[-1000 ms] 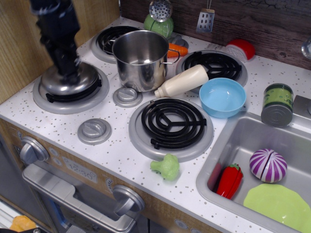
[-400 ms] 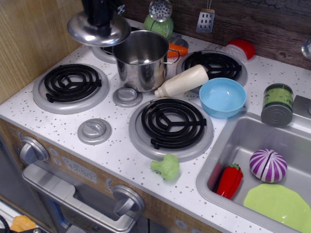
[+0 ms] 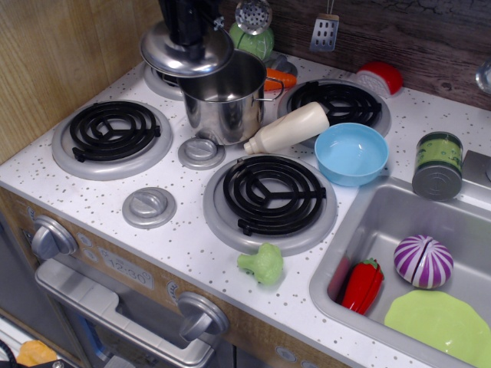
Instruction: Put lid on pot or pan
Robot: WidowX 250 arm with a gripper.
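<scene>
The shiny steel pot point(image 3: 227, 107) stands upright on the counter between the back burners, open at the top. The domed steel lid point(image 3: 186, 52) hangs in the air over the pot's left rim, overlapping it, slightly left of centre. My black gripper point(image 3: 188, 31) comes down from above and is shut on the lid's centre knob, which its fingers hide.
A cream bottle point(image 3: 287, 129) lies against the pot's right side. A light-blue bowl point(image 3: 351, 153) sits right of it. Grey stove knob discs point(image 3: 201, 152) lie in front of the pot. A carrot point(image 3: 279, 78) lies behind it. The sink point(image 3: 368, 222) holds toy vegetables.
The gripper lifted the lid off the front left burner, carried it up and to the right, and now holds it partly over the pot's left rim.
</scene>
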